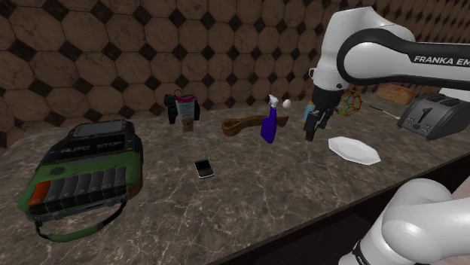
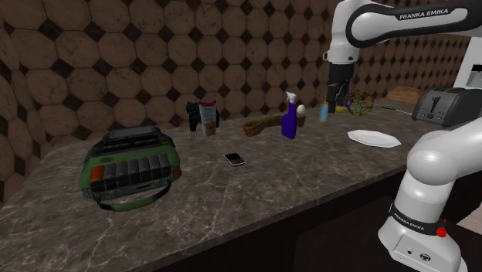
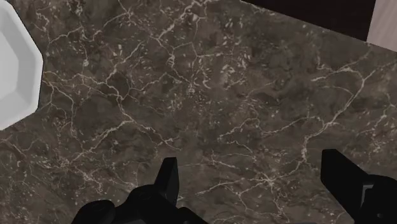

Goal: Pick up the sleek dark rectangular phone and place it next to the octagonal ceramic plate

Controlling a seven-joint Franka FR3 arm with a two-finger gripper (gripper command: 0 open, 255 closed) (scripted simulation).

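A small dark phone (image 1: pixel 203 169) with a pale rim lies flat on the marble counter, also seen in the second exterior view (image 2: pixel 235 159). The white octagonal plate (image 1: pixel 353 150) rests on the counter toward the shoulder view's right (image 2: pixel 374 138); one edge of the plate (image 3: pixel 14 70) appears in the wrist view. My black gripper (image 1: pixel 314 127) hangs above the counter just to the plate's left, well to the right of the phone, and is seen beyond the spray bottle (image 2: pixel 330 108). In the wrist view its fingers (image 3: pixel 168 181) stand apart over bare marble; the gripper (image 3: pixel 254 184) is open and empty.
A green and black case with a strap (image 1: pixel 83 177) sits at the shoulder view's left. Along the back stand a small carton (image 1: pixel 183 113), a wooden piece (image 1: pixel 242 125), a blue spray bottle (image 1: pixel 270 120), a wire ball (image 1: pixel 349 102) and a toaster (image 1: pixel 431 115).
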